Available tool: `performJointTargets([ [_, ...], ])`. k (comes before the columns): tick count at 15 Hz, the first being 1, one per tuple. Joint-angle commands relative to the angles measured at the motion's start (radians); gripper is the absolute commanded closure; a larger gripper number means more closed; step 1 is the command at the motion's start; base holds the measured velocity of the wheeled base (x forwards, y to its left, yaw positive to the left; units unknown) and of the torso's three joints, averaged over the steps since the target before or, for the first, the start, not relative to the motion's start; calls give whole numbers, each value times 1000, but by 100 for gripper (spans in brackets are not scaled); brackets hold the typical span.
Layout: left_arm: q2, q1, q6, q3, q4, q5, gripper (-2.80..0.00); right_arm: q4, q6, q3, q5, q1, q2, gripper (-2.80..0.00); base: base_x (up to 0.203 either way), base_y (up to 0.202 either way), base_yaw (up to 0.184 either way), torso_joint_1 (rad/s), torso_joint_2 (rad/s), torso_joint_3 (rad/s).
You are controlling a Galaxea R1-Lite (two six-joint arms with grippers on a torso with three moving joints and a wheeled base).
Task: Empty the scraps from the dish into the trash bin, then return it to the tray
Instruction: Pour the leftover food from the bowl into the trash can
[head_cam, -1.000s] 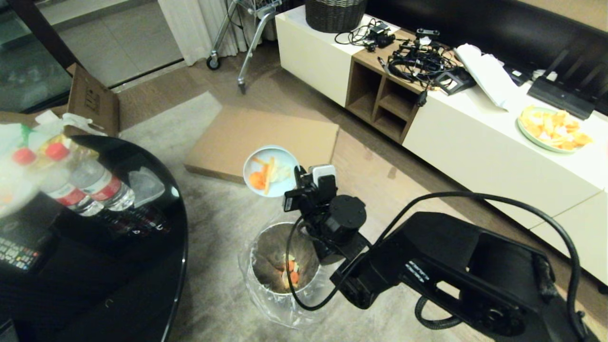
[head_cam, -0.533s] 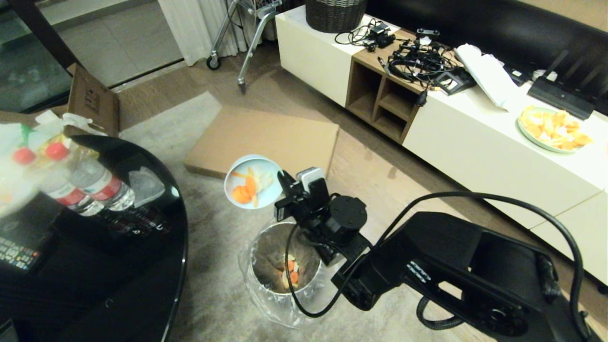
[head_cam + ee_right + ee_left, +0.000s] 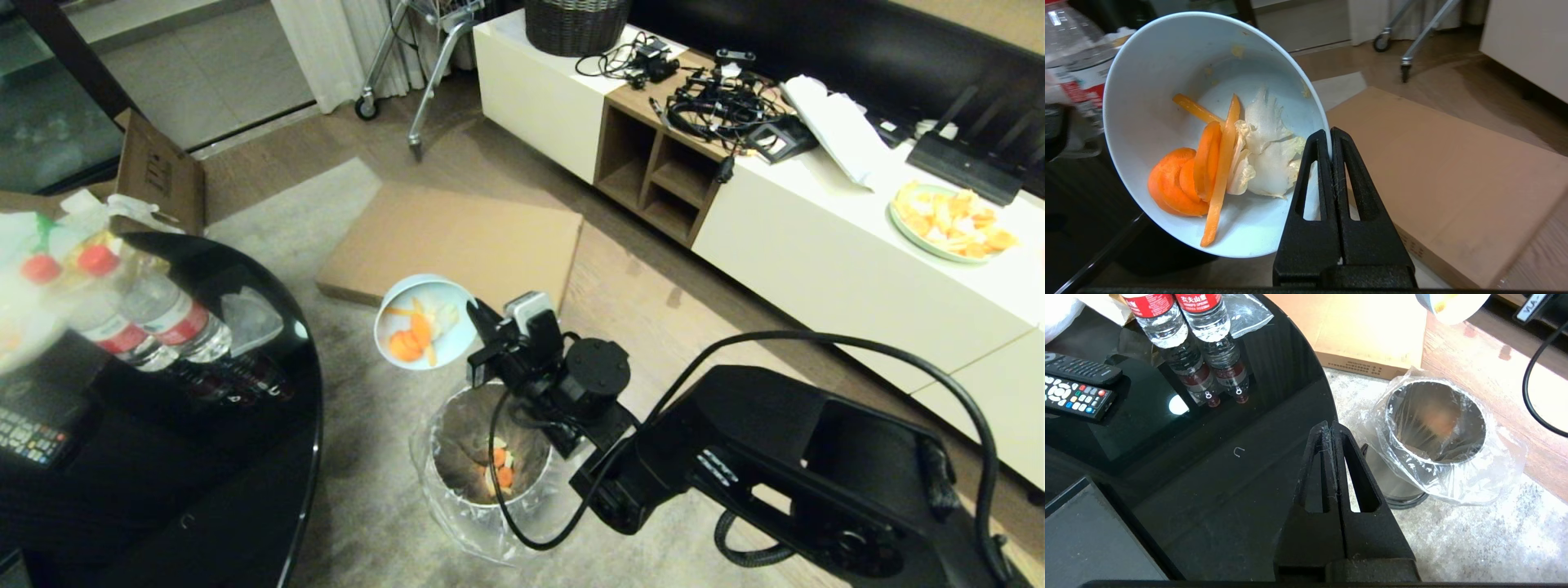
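My right gripper (image 3: 1331, 136) is pinched tight on the rim of the dish (image 3: 1167, 81), one finger inside, one outside. The dish is a smooth, plain round bowl, pale blue outside and glossy white inside, held in the air just above and beyond the trash bin (image 3: 490, 445). It is tilted, mouth toward me.

Scraps (image 3: 1208, 171) are in the bowl, bunched on the low side: thin orange carrot slices and strips, plus pale, crinkled, leafy white-yellow bits. A few small smears cling to the upper inner wall.

The trash bin is a small round cylinder of shiny metal standing on the grey carpet (image 3: 367, 506) beside the table edge. A crinkly clear plastic liner (image 3: 1494, 469) is folded out over its rim. At the bottom lie some orange and pale pieces.

My left gripper (image 3: 1333, 435) is parked with its fingers pressed together on nothing, over the edge of the table, bin just beside it.

The table is black, glossy, mirror-like, with a curved edge. Two clear water bottles (image 3: 1184, 318) with red labels stand on it, near two remote controls (image 3: 1073, 388). A flat brown cardboard sheet (image 3: 457, 237) lies on the floor past the bin. The white cabinet (image 3: 816, 253) carries a pale plate of orange pieces (image 3: 951, 220) and tangled black cables (image 3: 718, 106). A dark woven basket (image 3: 575, 24) sits at its far end.
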Motion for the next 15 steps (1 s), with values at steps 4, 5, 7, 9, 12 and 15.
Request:
performJointTargets([
  [4, 0, 0, 0, 0, 0, 0, 0, -48, 31, 3, 72, -23, 33, 0, 0, 0, 0, 0, 0, 0],
  [5, 0, 0, 0, 0, 0, 0, 0, -48, 42, 6, 72, -31, 40, 0, 0, 0, 0, 0, 0, 0],
  [7, 0, 0, 0, 0, 0, 0, 0, -48, 59, 0, 72, -43, 60, 0, 0, 0, 0, 0, 0, 0],
  [9, 0, 0, 0, 0, 0, 0, 0, -48, 83, -10, 70, -49, 85, 0, 0, 0, 0, 0, 0, 0],
  [12, 0, 0, 0, 0, 0, 0, 0, -48, 131, -91, 64, -50, 123, 0, 0, 0, 0, 0, 0, 0],
  [15, 0, 0, 0, 0, 0, 0, 0, -48, 164, -189, 63, -51, 175, 0, 0, 0, 0, 0, 0, 0],
])
